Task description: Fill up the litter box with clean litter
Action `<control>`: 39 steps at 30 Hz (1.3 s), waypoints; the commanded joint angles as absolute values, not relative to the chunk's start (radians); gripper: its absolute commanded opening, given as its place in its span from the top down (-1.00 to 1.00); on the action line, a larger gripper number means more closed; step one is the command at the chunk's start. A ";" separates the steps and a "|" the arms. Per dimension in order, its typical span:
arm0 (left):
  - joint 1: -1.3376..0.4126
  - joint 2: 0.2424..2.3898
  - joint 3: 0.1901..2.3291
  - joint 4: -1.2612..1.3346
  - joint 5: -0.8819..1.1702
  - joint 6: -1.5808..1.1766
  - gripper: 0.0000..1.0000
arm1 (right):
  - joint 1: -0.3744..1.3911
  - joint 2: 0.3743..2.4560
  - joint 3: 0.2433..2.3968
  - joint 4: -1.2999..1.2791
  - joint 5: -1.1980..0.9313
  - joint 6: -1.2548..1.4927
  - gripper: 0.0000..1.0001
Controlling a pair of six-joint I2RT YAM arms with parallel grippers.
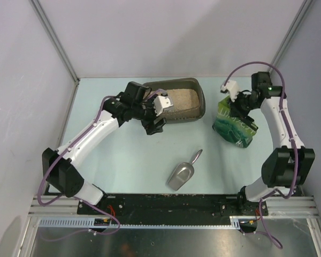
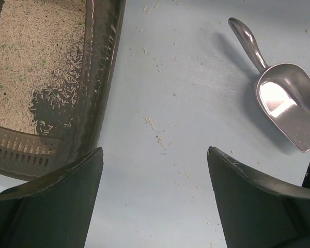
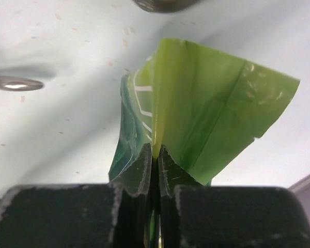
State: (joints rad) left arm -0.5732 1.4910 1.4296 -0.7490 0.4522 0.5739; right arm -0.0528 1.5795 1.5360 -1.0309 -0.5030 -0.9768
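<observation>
The dark litter box (image 1: pixel 199 96) lies at the back middle of the table, with beige clean litter (image 1: pixel 179 101) covering most of its floor. The left wrist view shows its rim (image 2: pixel 101 67), the litter (image 2: pixel 36 57) and a bare patch near one corner. My left gripper (image 1: pixel 158 120) hovers at the box's near-left corner, open with nothing between its fingers (image 2: pixel 67 201). A green pouch (image 1: pixel 234 126) stands to the right of the box. My right gripper (image 1: pixel 236 104) is shut on the pouch's top edge (image 3: pixel 196 108).
A silver metal scoop (image 1: pixel 183 172) lies empty on the table between the two arms, handle pointing to the back right, also seen as the scoop (image 2: pixel 289 108). Stray litter grains are scattered on the table (image 2: pixel 160 139). Grey walls enclose the back and sides.
</observation>
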 commanded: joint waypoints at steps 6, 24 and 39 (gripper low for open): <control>-0.551 1.450 1.421 -0.742 0.491 0.534 -0.72 | 0.257 1.486 1.574 -0.983 -0.572 -0.942 1.00; -0.482 1.042 1.080 -0.742 0.387 0.695 -0.82 | 0.650 1.796 1.954 -0.948 -0.678 -0.844 1.00; -0.471 0.951 1.026 -0.741 0.394 0.741 -0.82 | 0.747 1.974 2.212 -0.919 -0.646 -0.757 0.45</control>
State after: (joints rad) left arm -0.4786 0.9638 1.0370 -0.7498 0.3698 0.7174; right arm 0.7433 2.0457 2.1178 -1.0332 -0.6109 -0.8207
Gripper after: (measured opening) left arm 0.909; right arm 0.119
